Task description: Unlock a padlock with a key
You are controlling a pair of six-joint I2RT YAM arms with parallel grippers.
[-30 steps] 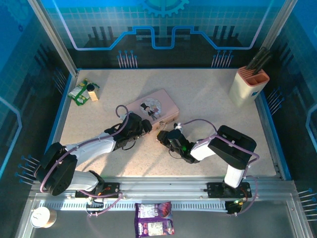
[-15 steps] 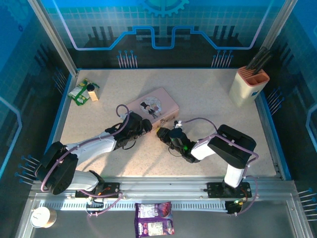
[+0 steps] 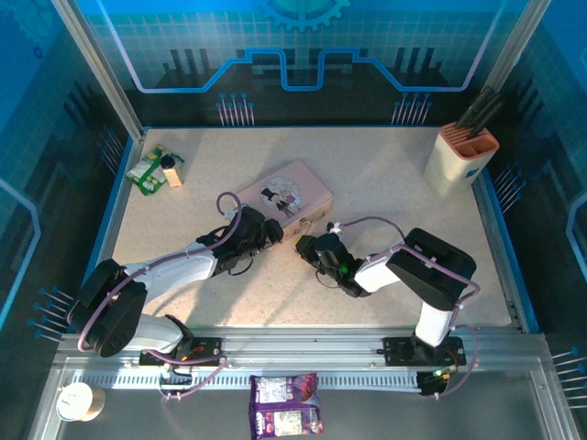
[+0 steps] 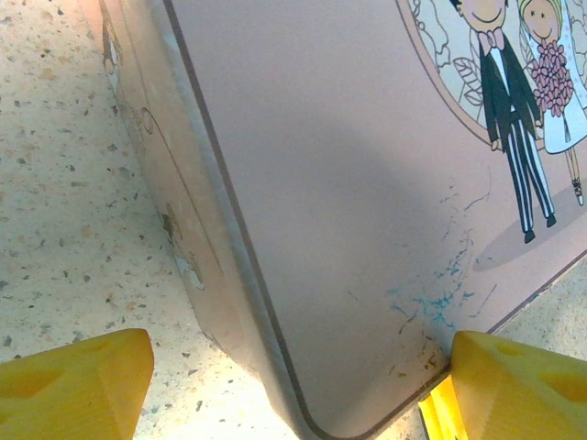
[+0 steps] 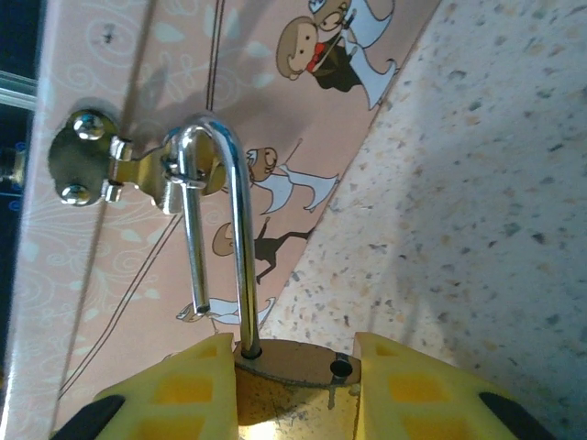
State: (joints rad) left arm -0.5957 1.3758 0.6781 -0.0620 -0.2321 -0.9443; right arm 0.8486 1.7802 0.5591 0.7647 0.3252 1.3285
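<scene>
**Desk:** Where is the padlock (image 5: 293, 363)?

**Me:** On my right wrist feed it sits at the side wall of the pink tin (image 5: 101, 275). Its shackle (image 5: 240, 229) is threaded through the small hasp (image 5: 92, 165) there. The brass body lies between my right arm's yellow fingers (image 5: 174, 394).

**Desk:** So the right jaws are closed on it?

**Me:** Yes, I read them as clamped on the body, one finger on each side.

**Desk:** And the shackle?

**Me:** The long leg runs down into the body. The short leg ends free, clear of it, and I can see an empty hole in the body's top.

**Desk:** What about the left side?

**Me:** My left jaws are spread wide, astride the tin's corner, and they grip nothing. One finger (image 4: 73, 385) is over bare worktop (image 4: 55, 183), apart from the tin's wall. The other is right at the lid's edge.

**Desk:** And from overhead?

**Me:** The tin lies mid-worktop, and both arms reach to its near side, left and right.
</scene>
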